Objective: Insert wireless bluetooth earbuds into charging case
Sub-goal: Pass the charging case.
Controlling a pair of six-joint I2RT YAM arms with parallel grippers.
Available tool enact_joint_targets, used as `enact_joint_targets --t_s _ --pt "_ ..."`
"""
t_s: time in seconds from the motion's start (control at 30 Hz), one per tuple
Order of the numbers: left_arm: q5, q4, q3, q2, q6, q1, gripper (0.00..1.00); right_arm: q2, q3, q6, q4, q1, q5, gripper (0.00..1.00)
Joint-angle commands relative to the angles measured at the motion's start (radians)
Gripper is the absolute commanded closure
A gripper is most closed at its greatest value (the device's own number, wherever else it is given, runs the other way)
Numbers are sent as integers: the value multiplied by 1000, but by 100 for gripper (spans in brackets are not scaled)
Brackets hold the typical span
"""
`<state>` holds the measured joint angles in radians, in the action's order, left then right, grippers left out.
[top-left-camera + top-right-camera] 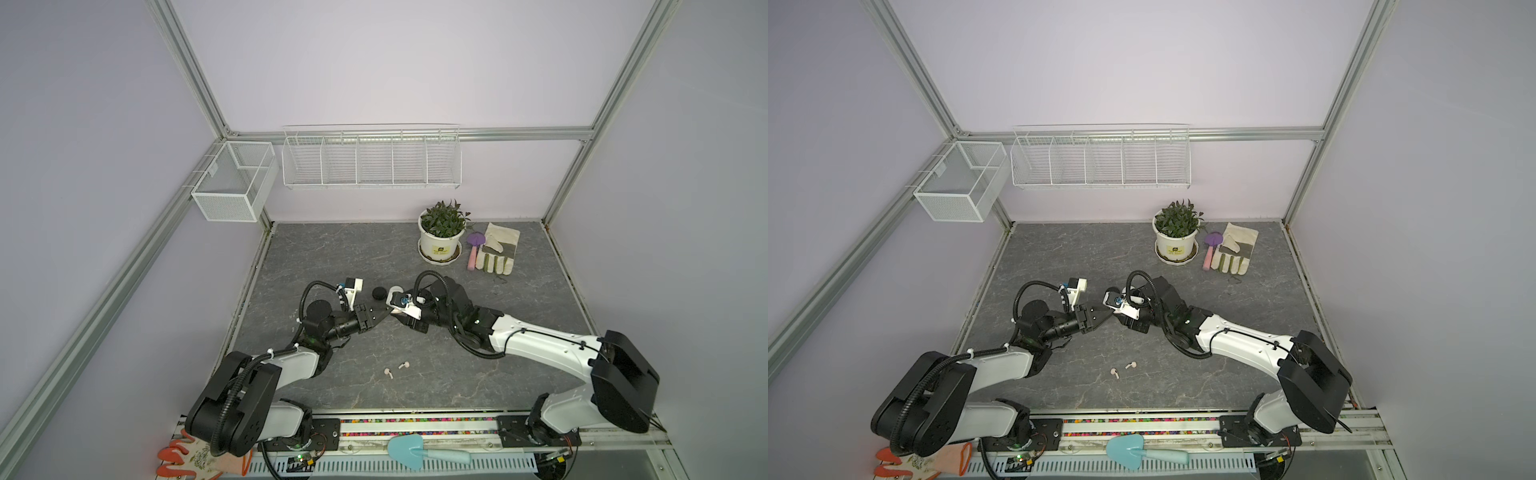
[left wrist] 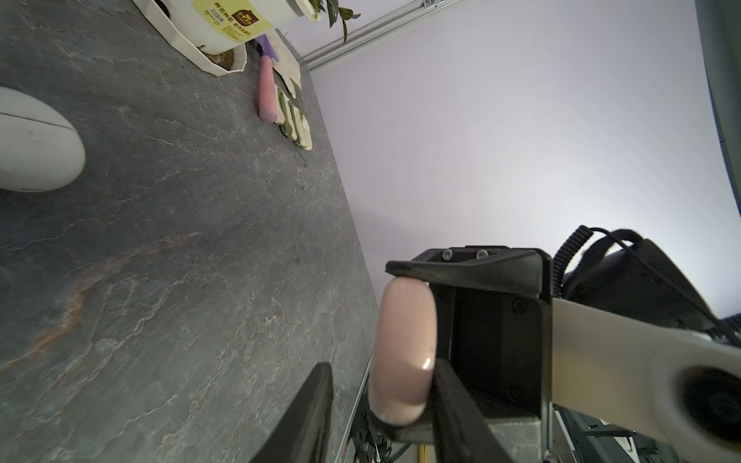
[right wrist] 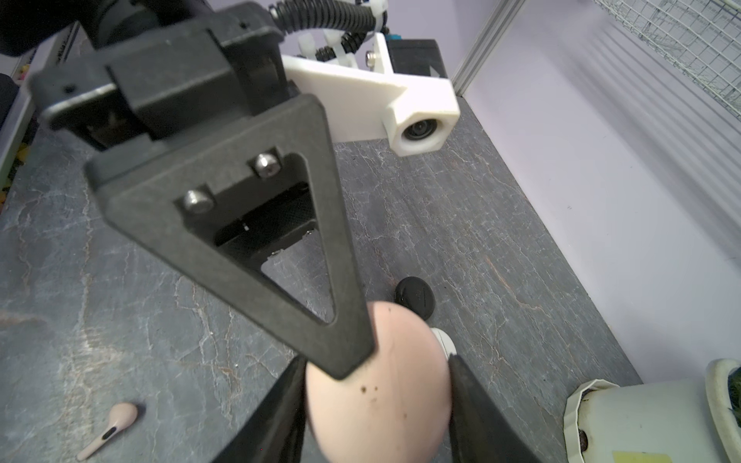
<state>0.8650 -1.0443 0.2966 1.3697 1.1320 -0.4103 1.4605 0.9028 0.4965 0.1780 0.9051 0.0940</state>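
My right gripper (image 3: 375, 360) is shut on a pale pink charging case (image 3: 381, 401) and holds it above the table's middle. My left gripper (image 2: 383, 364) meets it from the other side. Its jaws are open: one finger (image 2: 453, 397) rests against the case (image 2: 405, 320), the other stands clear with a gap. Two pale pink earbuds (image 1: 388, 372) (image 1: 403, 365) lie loose on the table nearer the front, and one (image 3: 108, 429) shows in the right wrist view. A black case (image 1: 378, 293) and a white case (image 2: 36, 140) lie shut just behind the grippers.
A potted plant (image 1: 442, 235), a purple trowel (image 1: 473, 245) and a work glove (image 1: 496, 249) sit at the back right. Wire baskets (image 1: 370, 158) hang on the back wall. A blue trowel (image 1: 409, 451) and an orange glove (image 1: 183, 457) lie by the front rail.
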Motion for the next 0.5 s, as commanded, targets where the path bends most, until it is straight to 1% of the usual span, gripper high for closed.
enact_joint_targets --t_s 0.0,0.1,0.17,0.27,0.4,0.47 --pt "26 -159 18 46 67 -13 62 -21 -1 -5 39 12 19 74" --pt "32 -275 10 93 112 -18 66 -13 2 -5 40 15 15 74" --pt "35 -368 4 134 148 -19 72 -10 5 -5 42 15 13 73" --pt "45 -370 10 157 155 -23 79 -8 8 -6 41 17 8 73" --pt "36 -368 3 134 140 -24 80 -10 10 -6 38 17 0 73" --pt "36 -368 -2 129 140 -24 79 -10 10 -3 37 16 -6 73"
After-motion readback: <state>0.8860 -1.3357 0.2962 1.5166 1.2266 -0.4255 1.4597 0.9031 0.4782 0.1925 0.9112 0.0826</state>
